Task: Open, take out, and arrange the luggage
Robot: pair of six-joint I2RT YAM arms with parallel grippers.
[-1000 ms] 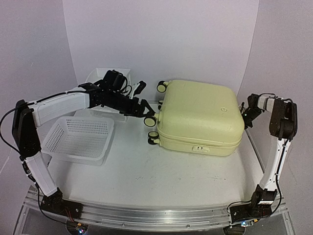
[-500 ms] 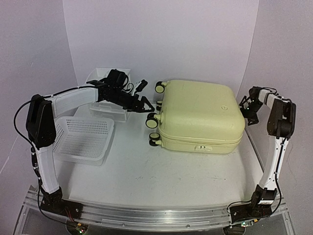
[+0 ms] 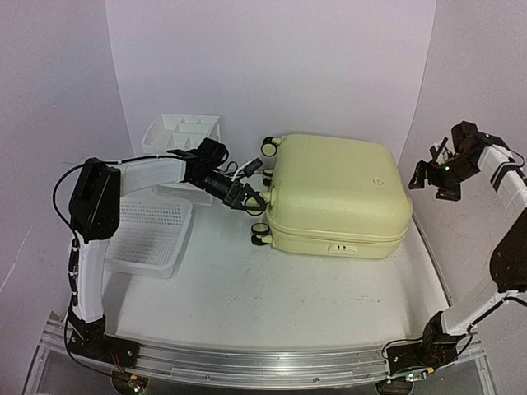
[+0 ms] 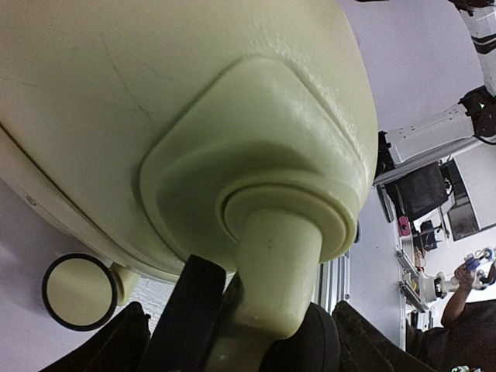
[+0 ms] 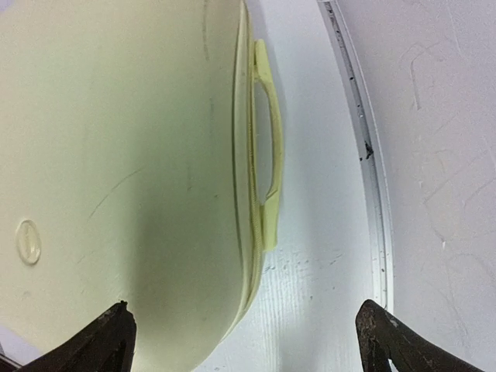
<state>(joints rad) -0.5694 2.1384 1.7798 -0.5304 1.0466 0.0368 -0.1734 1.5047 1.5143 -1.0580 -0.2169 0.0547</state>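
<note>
The luggage [image 3: 338, 193] is a pale yellow hard-shell suitcase lying flat and closed at the table's right centre. My left gripper [image 3: 249, 197] is at its left end, with one spinner wheel [image 4: 256, 325] between the fingers [image 4: 128, 345]; both pads are still closing on it. A second wheel [image 4: 77, 291] shows lower left. My right gripper [image 3: 424, 171] hangs open in the air off the suitcase's right end. In the right wrist view that gripper [image 5: 244, 314] looks down on the shell [image 5: 116, 155] and side handle [image 5: 267, 155], nothing between its fingertips.
A white mesh basket [image 3: 140, 234] sits at the left, under the left arm. A white compartment tray [image 3: 183, 132] stands behind it by the back wall. The table's metal edge rail [image 5: 373, 194] runs close to the suitcase's right side.
The right gripper opened wide and rose up and rightward away from the suitcase's end. The left gripper swung down onto the wheel and narrowed slightly around it.
</note>
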